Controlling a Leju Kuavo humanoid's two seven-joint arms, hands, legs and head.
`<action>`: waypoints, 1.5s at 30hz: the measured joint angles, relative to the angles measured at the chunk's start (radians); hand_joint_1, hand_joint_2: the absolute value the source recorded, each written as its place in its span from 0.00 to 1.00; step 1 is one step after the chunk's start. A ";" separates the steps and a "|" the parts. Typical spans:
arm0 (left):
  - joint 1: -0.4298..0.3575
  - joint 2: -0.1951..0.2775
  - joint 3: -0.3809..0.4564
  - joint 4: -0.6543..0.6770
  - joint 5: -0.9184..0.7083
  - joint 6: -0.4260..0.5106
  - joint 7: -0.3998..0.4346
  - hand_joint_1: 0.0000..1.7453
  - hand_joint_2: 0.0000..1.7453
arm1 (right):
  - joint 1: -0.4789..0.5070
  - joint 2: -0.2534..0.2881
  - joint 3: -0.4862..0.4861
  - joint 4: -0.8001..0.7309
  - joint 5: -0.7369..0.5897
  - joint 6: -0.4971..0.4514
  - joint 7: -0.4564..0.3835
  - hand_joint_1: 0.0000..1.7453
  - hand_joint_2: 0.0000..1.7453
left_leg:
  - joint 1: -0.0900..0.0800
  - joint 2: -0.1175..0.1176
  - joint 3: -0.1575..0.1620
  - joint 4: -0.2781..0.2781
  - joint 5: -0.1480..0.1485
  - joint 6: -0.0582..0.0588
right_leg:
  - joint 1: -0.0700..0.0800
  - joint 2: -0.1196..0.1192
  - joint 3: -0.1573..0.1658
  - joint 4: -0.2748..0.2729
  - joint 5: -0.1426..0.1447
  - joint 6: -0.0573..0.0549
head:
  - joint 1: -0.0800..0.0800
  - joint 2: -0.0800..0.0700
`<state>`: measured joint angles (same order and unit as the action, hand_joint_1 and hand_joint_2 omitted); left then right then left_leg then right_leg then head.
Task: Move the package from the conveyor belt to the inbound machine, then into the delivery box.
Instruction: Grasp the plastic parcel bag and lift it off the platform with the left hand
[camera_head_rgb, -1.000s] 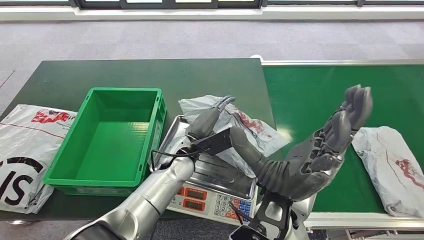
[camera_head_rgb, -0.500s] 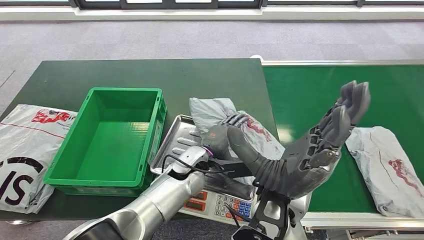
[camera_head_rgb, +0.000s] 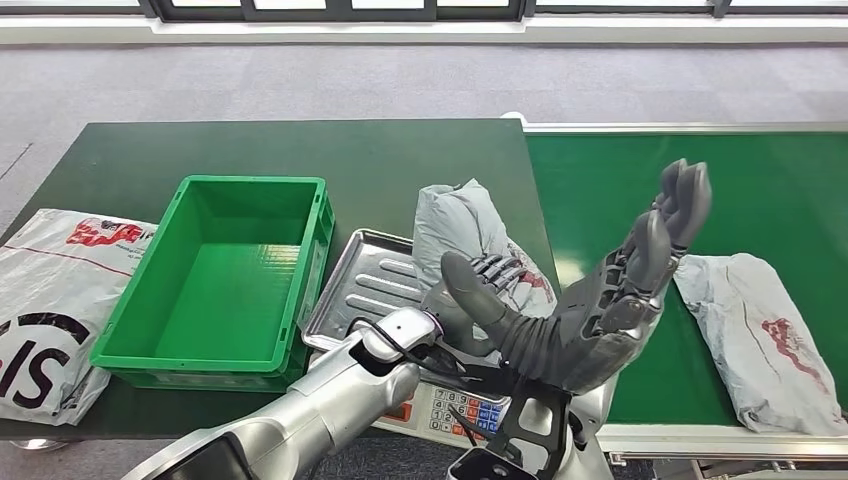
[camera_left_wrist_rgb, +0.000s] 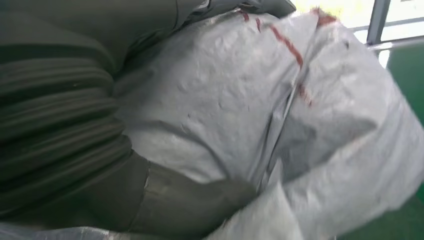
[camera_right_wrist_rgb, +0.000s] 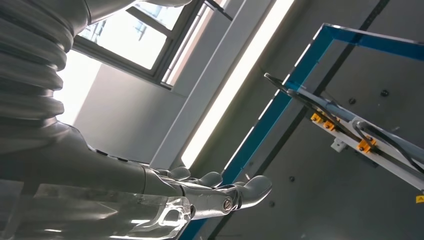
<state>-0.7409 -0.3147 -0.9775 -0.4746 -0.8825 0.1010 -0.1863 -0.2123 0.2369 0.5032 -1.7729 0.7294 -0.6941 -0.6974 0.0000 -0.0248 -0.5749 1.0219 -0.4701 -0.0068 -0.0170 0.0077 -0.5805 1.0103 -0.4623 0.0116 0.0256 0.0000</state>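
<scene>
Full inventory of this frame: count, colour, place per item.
held package: 1, grey with red print, in the left hand over the scale's tray
second package: 1, grey with red print, lying on the conveyor belt
conveyor belt: 1, green, right side
scale: 1, steel tray with keypad, table front
crate: 1, green, nothing in it, left of the scale
large bag: 1, white with print, table's left edge
table: 1, dark green
left hand: grips the held package
right hand: raised, holds nothing, fingers upward

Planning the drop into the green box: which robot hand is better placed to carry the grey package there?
Left. The left robot hand already grips the package by the scale tray, next to the green box. The right robot hand is raised, empty, over the conveyor.
</scene>
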 joint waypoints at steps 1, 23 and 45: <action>-0.001 0.000 -0.009 0.003 -0.005 -0.009 -0.003 1.00 1.00 | -0.001 -0.001 0.000 0.003 -0.004 0.000 0.000 0.00 1.00 | 0.000 0.000 0.000 0.000 0.000 0.000 | 0.000 0.000 0.000 0.000 0.000 0.000 | 0.000 0.000; -0.026 0.004 0.006 0.020 0.039 0.295 -0.023 1.00 1.00 | 0.041 -0.027 0.000 0.007 -0.066 0.000 0.002 0.00 1.00 | 0.000 0.000 0.000 0.000 0.001 0.000 | 0.000 -0.001 0.000 0.000 0.001 0.000 | 0.000 0.000; 0.127 0.205 0.493 -0.717 -0.612 0.596 0.281 1.00 1.00 | 0.087 -0.063 0.000 -0.007 -0.077 -0.003 0.000 0.00 1.00 | 0.002 0.002 -0.009 -0.001 0.003 -0.003 | 0.001 0.002 -0.011 0.001 0.002 -0.002 | 0.000 0.000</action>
<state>-0.6139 -0.1094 -0.4846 -1.1917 -1.4945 0.6974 0.0945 -0.1254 0.1736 0.5032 -1.7796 0.6522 -0.6970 -0.6977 0.0018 -0.0233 -0.5835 1.0208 -0.4670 -0.0102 -0.0155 0.0093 -0.5911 1.0112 -0.4603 0.0097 0.0256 0.0000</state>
